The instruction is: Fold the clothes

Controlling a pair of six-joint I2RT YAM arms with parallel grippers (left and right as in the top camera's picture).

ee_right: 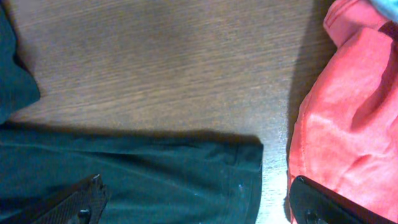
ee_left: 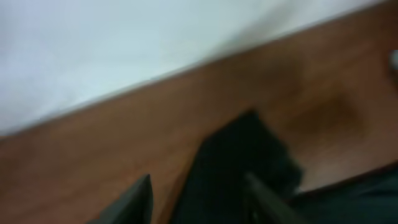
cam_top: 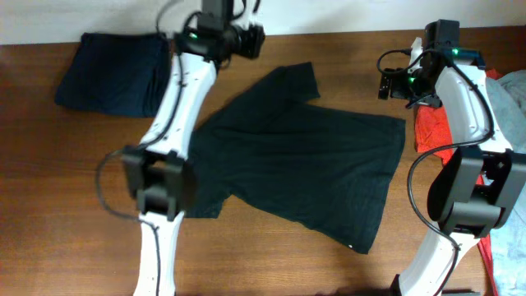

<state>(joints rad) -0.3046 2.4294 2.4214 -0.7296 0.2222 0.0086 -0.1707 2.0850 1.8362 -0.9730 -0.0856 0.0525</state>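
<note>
The black T-shirt (cam_top: 304, 156) lies spread flat on the table (cam_top: 66, 181). At its far sleeve (ee_left: 249, 155) the left gripper (ee_left: 200, 200) moves half-narrowed well above the table, with no pinch visible. At its hem corner the right gripper (ee_right: 199, 206) hovers wide. Both should bite the edge squarely before lifting together.

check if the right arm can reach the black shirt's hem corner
Probably yes: the right gripper hangs open over that corner of the black T-shirt, and nothing covers it. The red garment lies close beside, so it might snag.
</note>
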